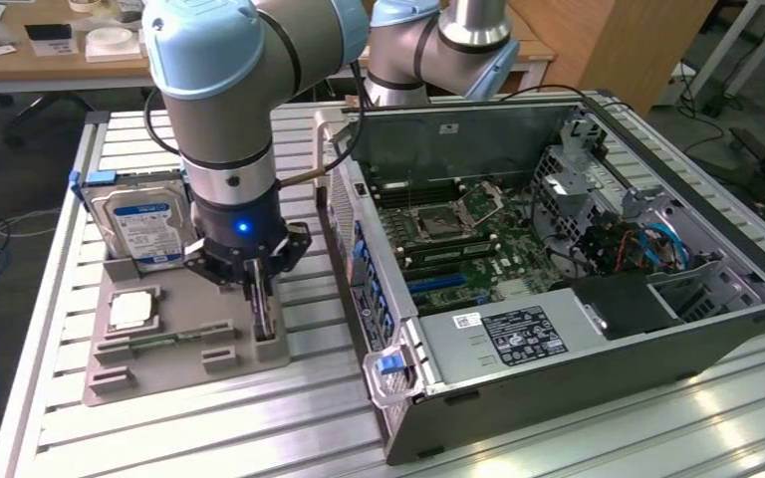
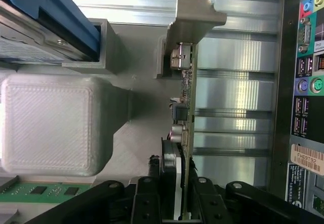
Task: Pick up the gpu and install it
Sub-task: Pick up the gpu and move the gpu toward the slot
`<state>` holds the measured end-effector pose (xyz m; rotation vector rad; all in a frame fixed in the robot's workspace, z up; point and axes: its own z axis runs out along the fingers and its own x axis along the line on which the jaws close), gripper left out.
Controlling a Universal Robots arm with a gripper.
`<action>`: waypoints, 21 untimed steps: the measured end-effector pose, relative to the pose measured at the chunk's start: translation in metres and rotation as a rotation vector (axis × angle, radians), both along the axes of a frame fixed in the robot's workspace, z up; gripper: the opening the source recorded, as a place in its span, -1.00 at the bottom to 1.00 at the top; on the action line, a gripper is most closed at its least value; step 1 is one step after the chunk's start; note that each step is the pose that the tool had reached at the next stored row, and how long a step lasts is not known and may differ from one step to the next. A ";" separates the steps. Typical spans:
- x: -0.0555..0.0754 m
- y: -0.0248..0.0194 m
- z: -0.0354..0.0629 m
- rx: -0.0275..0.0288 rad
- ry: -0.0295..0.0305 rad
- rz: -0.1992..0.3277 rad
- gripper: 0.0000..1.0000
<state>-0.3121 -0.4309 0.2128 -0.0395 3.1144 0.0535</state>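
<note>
The gpu (image 1: 267, 317) stands on its long edge in a slot at the right end of the grey holder tray (image 1: 156, 376), in the exterior view. My gripper (image 1: 260, 289) has come straight down over it and straddles its upper edge. In the wrist view the gpu (image 2: 185, 95) is seen edge-on: a thin board with a pale metal bracket at its far end. My gripper (image 2: 174, 188) sits on both sides of its near end. The card still rests in the tray slot.
On the same tray are a silver hard drive (image 1: 143, 224) standing upright, a square CPU chip (image 1: 132, 311) and a green memory stick (image 1: 156, 344). The open computer case (image 1: 701, 329) lies to the exterior view's right with its motherboard (image 1: 462, 239) exposed. Its rear port panel (image 2: 304, 82) is close by.
</note>
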 end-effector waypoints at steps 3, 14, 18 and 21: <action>0.000 0.0000 0.0000 0.0000 0.0000 0.000 -0.44; 0.000 0.0000 0.0018 0.0002 -0.0001 0.000 -0.44; 0.000 0.0000 0.0123 0.0000 0.0000 0.000 -0.44; 0.000 0.0000 0.0209 0.0000 0.0001 0.000 -0.44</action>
